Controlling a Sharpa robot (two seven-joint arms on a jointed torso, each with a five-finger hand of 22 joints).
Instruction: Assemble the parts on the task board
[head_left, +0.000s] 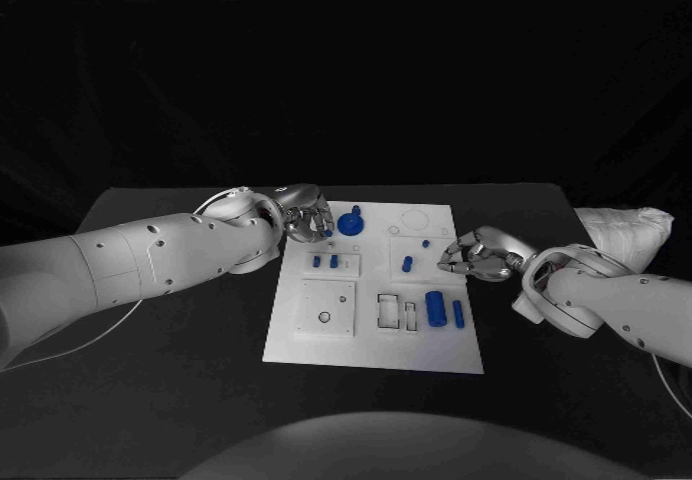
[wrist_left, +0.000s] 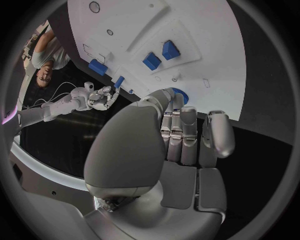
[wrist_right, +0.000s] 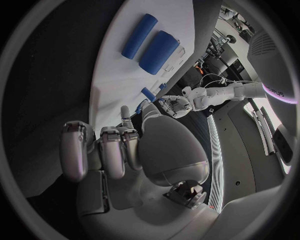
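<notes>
1. So, the white board (head_left: 372, 345) lies flat in the middle of the black table (head_left: 173, 370), with blue pieces in its recesses: two small blocks (head_left: 326, 261) side by side in the left-centre pocket, and a thick cylinder (head_left: 436, 306) next to a thinner rod (head_left: 459, 315) on the right side near the front.
2. A blue gear-shaped piece (head_left: 351, 220) sits at the far left corner of the board, right by the left hand (head_left: 304, 222). A small blue peg (head_left: 407, 265) stands near the middle, just beside the right hand (head_left: 477, 256).
3. Left hand: fingers curled in at the board's far left edge, holding a small blue piece just left of the gear.
4. Right hand: fingers bent in over the board's right edge. Can't tell whether anything's pinched there.
5. From the left wrist camera you get the gear's toothed rim (wrist_left: 180, 93) peeking out past the fingers (wrist_left: 187, 131), plus the two blocks (wrist_left: 160, 55) up close.
6. The right wrist camera gives the cylinder (wrist_right: 159, 52) and rod (wrist_right: 139, 35) lying parallel, and the other hand (wrist_right: 174, 104) across the board.
</notes>
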